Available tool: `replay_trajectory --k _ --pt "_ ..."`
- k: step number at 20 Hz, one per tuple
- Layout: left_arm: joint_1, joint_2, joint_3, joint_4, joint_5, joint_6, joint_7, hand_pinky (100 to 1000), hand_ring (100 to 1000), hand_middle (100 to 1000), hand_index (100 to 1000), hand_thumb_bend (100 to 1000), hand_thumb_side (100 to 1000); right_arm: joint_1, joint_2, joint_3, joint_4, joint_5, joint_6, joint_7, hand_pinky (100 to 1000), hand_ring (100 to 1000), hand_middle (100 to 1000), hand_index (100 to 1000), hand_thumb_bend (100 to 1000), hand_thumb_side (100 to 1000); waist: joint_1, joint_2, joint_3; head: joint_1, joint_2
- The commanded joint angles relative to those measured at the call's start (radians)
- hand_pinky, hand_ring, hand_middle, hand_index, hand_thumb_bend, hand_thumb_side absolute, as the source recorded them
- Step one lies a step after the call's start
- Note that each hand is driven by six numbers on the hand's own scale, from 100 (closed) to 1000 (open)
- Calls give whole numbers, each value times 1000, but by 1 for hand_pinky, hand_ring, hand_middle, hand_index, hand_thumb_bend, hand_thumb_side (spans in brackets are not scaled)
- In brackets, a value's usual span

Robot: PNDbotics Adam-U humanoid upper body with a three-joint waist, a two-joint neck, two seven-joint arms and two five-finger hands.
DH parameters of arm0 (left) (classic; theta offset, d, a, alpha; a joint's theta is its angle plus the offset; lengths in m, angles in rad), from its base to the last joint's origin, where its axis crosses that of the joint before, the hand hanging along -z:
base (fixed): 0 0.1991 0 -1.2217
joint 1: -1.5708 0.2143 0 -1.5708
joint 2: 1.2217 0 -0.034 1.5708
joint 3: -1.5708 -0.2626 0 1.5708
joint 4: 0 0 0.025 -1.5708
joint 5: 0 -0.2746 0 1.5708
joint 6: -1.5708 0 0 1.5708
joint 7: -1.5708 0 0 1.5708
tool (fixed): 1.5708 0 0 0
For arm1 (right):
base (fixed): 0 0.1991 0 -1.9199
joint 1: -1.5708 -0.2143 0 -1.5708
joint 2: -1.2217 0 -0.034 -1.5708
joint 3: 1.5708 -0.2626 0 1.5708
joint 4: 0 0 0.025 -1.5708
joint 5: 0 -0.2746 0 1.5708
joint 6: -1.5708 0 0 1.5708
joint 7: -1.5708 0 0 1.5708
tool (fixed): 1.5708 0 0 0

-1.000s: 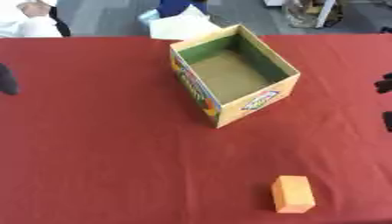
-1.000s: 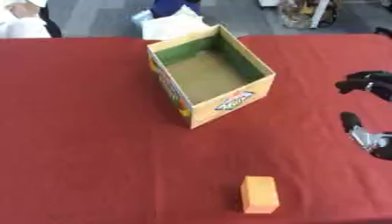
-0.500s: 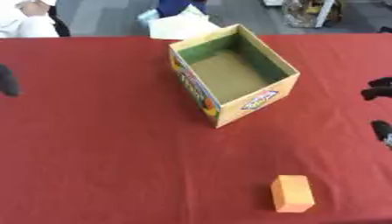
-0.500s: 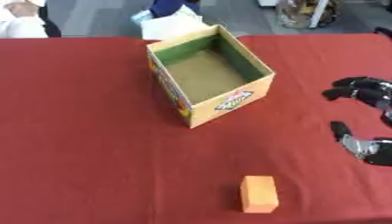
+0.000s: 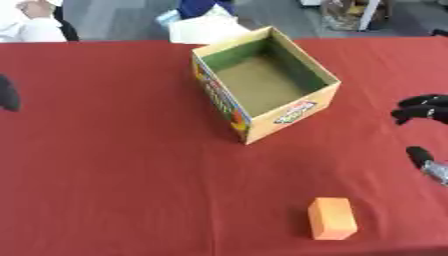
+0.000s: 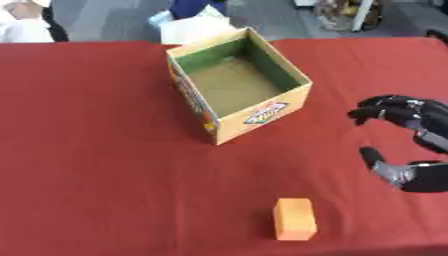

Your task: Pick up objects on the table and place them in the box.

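Now farther in over the table: right hand (image 6: 411, 145), fingers spread, nearing orange block (image 6: 294, 219).

- Table (image 5: 105, 170), covered in a red cloth, filling nearly the whole view; far edge runs along the top.
- Box (image 6: 238, 89), open-topped cardboard, standing on the cloth near the far middle, turned askew to the table edge; yellow-orange outer walls with a printed label on the near side, green inner walls, brownish floor showing inside.
- Block (image 6: 294, 219), orange, lying on the cloth close to the near edge, well apart from the box, to its near right.
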Motion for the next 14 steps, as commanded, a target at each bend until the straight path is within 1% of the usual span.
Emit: replay_trajectory --k 1,3,7,9,11,12,14 --pt "-9 16 0 -14 3 4 -1 583 917 973 783 100 627 -15 -47 5 -15 -33 11 38 771 882 672 881 100 608 -2 -15 1 -5 6" --pt "-9 16 -1 -14 3 5 -1 583 918 973 783 100 627 -21 -48 12 -15 -42 19 59 777 890 675 878 100 578 -3 -15 2 -6 7" --pt "-9 15 -2 -14 4 9 0 584 918 973 783 100 627 -28 -50 24 -15 -45 44 90 804 906 675 877 165 526 -4 -17 4 -7 9" --pt "-10 15 -2 -14 5 10 1 585 918 973 783 100 628 -29 -53 30 -15 -36 55 101 813 909 686 879 196 521 -6 -19 5 -8 9" --pt "-10 14 -3 -14 5 13 2 585 918 973 783 100 628 -30 -56 43 -15 -28 64 117 814 908 692 879 206 521 -7 -20 7 -10 9" --pt "-11 13 -4 -14 6 14 3 585 918 973 783 100 628 -33 -57 49 -15 -25 67 125 819 911 700 882 222 508 -7 -21 8 -10 9" --pt "-12 13 -4 -14 8 16 4 585 918 973 783 100 628 -41 -60 60 -15 -16 76 137 827 916 707 887 241 515 -7 -23 11 -13 9"
